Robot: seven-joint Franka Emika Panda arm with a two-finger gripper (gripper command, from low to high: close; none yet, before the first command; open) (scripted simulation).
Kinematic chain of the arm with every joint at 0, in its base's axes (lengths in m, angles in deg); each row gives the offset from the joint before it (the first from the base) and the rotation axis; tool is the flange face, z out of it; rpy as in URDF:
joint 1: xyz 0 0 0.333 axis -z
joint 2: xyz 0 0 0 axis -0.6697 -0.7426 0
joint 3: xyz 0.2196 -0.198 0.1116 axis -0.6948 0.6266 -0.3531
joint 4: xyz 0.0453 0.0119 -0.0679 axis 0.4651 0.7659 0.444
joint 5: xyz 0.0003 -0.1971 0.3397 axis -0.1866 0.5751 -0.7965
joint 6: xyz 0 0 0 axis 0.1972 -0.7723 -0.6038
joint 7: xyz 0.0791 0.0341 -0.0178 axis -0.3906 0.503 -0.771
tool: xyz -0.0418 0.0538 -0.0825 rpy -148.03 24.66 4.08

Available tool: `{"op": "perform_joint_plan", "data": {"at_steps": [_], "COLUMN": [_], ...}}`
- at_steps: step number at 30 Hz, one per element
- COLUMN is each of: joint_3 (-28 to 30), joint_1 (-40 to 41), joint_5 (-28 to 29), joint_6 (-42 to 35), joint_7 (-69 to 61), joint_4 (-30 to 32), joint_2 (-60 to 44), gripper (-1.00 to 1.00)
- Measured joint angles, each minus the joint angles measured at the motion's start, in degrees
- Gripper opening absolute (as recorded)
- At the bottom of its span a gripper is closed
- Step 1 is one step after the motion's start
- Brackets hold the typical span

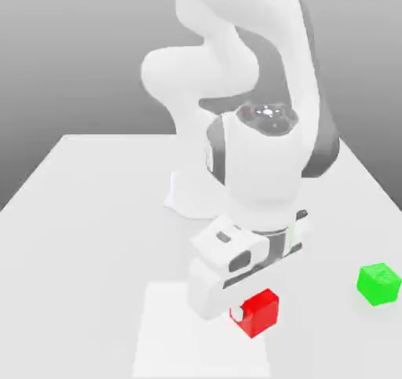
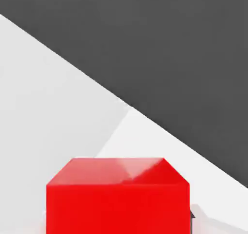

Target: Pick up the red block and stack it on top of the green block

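You have the gripper [image 1: 254,313] closed on the red block [image 1: 263,313], with a pale fingertip [image 1: 237,313] against the block's side toward the exterior view's left. Your red block is vivid and plain, with flat faces and crisp straight edges. In the hand view, you can see one face in strong, even red and another slightly duller, with a paler pinkish patch across it.

You'll find it at the near part of the pale table [image 1: 86,252], by the right-hand edge of the brighter white patch [image 1: 177,342] in the exterior view. You can't tell whether its underside touches the surface. Your green block [image 1: 378,284], bright with a mottled top, sits on the table well apart, toward the exterior view's right and a little farther back.
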Motion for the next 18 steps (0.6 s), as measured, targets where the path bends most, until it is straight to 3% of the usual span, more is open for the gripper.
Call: {"op": "perform_joint_plan", "data": {"at_steps": [9,14,15,18], "joint_3": [-10.4,-9.1,-8.7,-8.7], "joint_1": [-16.4,-18.7,-19.1,-19.0], "joint_5": [1.8,5.6,6.5,6.5], "joint_6": [-3.6,3.4,5.0,5.0], "joint_7": [21.1,26.6,27.2,27.2], "joint_4": [0.7,0.4,0.3,0.3], "joint_2": [4.3,-3.1,-4.8,-4.8], "gripper": [-1.00,-1.00,1.00,1.00]}}
